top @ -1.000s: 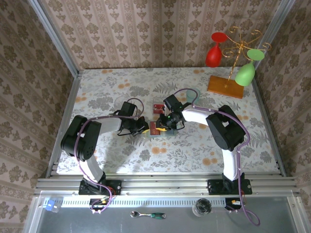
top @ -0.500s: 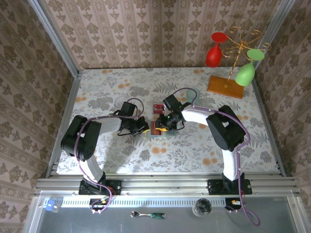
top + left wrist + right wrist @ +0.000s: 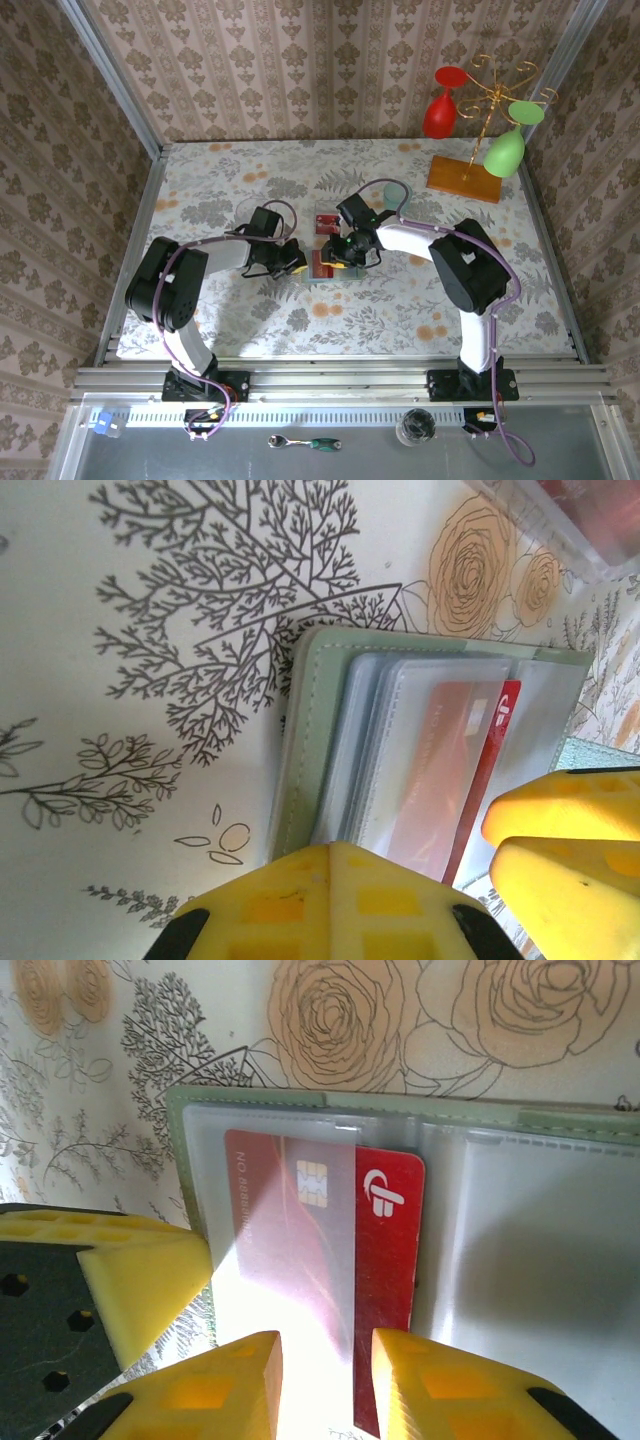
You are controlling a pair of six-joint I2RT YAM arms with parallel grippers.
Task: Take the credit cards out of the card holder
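Red card (image 3: pixel 388 1260) (half-sleeved) lies between right gripper (image 3: pixel 325 1375) jaws.

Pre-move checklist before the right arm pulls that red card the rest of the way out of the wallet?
1. Card holder lying open, flat: ok.
2. Red card partly slid out of its sleeve: ok.
3. Left gripper shut at the holder's edge: ok.
4. Left gripper actually pinning the holder: cannot tell.
5. Right gripper jaws parted over the card's near end: ok.
6. Card pinched by right jaws: not ok, lies flat under the gap.
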